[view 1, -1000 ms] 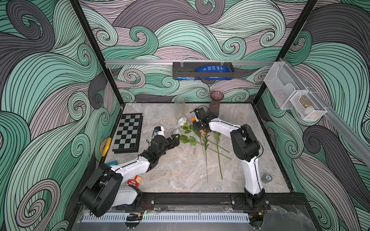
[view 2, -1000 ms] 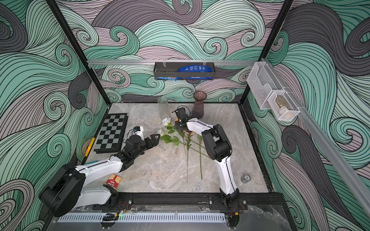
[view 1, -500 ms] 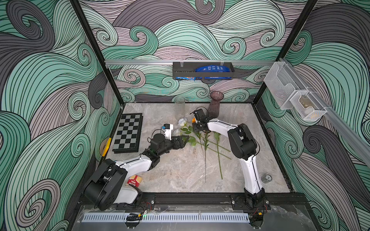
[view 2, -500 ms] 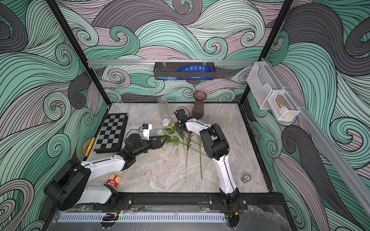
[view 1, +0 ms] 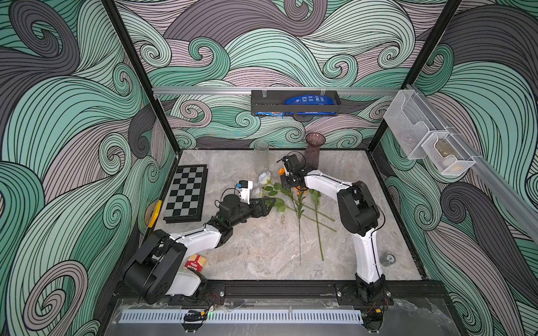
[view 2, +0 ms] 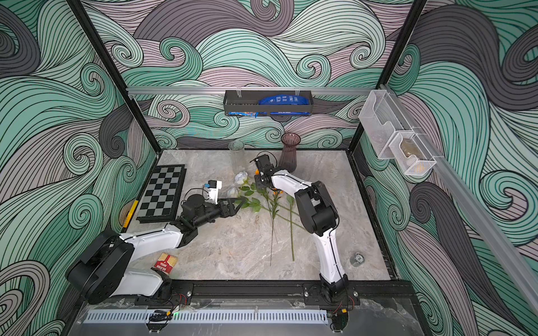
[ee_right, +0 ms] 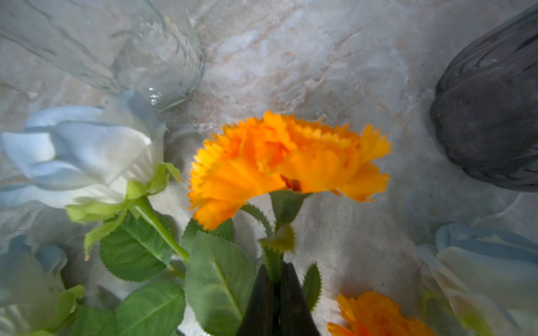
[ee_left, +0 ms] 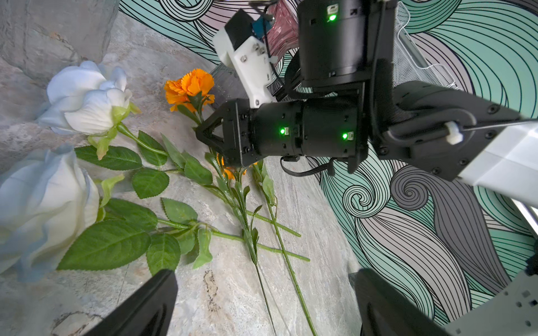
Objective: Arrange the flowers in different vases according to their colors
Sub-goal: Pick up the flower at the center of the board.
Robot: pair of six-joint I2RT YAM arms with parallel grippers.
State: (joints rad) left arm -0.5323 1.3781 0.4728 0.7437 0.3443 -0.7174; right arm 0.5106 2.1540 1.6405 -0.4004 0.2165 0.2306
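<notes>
Several flowers lie crossed mid-table. My right gripper (ee_right: 276,273) is shut on the stem of an orange flower (ee_right: 288,163) just under its bloom; in both top views that gripper (view 1: 283,181) (view 2: 259,181) is low, in front of the two vases. The clear vase (view 1: 261,157) and the purple-brown vase (view 1: 314,151) stand upright at the back. A second orange flower (ee_right: 375,314) lies under the right wrist. Two white roses (view 1: 264,178) (ee_left: 84,99) lie left of it. My left gripper (view 1: 269,203) (ee_left: 265,279) is open beside the rose leaves, holding nothing.
A chessboard (view 1: 186,193) lies at the left edge of the table. A red box of sticks (view 1: 195,261) sits by the left arm's base and a small glass piece (view 1: 388,259) near the right arm's base. A black wall tray (view 1: 294,101) hangs behind.
My right gripper has closed on the orange flower's stem. My left arm has moved a little to the right beside the rose leaves, with its jaws open.
</notes>
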